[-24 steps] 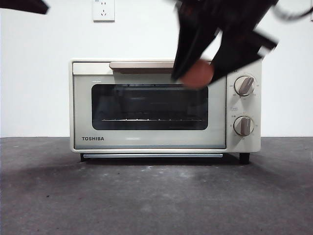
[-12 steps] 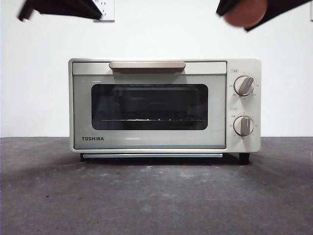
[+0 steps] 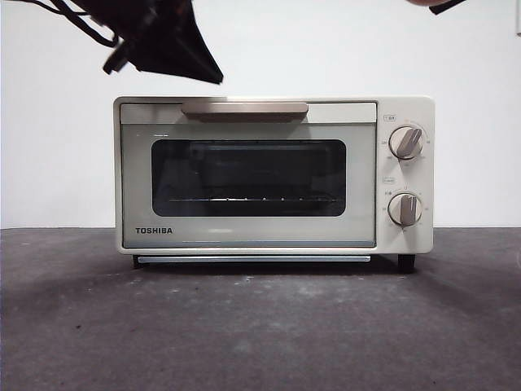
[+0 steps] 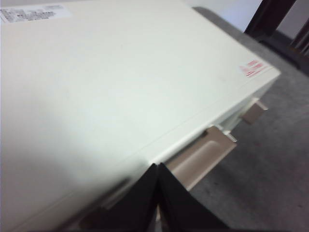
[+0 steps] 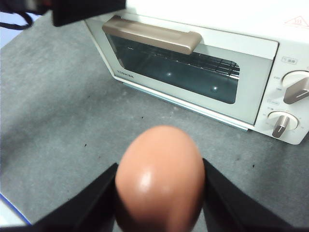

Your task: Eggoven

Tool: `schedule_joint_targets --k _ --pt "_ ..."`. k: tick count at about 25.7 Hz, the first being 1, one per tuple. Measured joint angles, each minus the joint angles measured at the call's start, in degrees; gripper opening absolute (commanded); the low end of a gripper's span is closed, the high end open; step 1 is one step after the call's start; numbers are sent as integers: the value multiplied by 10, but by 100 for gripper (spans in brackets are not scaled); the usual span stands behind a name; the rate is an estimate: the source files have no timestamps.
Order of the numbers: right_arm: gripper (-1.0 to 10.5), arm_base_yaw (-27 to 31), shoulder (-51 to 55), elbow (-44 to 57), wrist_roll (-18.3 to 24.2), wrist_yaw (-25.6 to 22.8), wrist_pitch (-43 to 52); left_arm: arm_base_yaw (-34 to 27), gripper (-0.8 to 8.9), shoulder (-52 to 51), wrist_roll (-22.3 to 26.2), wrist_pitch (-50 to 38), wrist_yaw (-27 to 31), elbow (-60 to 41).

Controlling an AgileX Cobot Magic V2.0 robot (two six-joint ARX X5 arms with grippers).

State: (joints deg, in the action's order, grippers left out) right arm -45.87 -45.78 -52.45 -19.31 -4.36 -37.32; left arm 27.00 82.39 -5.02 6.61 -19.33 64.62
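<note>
The egg [image 5: 159,176] sits clamped between the right gripper [image 5: 159,193] jaws, high over the table in front of the toaster oven [image 3: 273,175], whose door is shut. The left gripper [image 4: 158,203], jaws pressed together, hovers just above the oven's handle [image 3: 245,109]. A missed hook on the handle would keep the door shut. In the front view only a sliver of the egg shows.

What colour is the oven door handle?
The handle is beige-tan, on a cream oven; the right wrist view shows it best.
</note>
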Motion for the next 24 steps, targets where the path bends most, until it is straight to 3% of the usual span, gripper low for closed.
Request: schedule_joint_targets --k 14,24 --pt "3 0 4 0 11 -6 -6 22 7 43 37 -5 26 12" --pt "3 0 4 0 16 -15 -7 71 7 44 52 61 40 31"
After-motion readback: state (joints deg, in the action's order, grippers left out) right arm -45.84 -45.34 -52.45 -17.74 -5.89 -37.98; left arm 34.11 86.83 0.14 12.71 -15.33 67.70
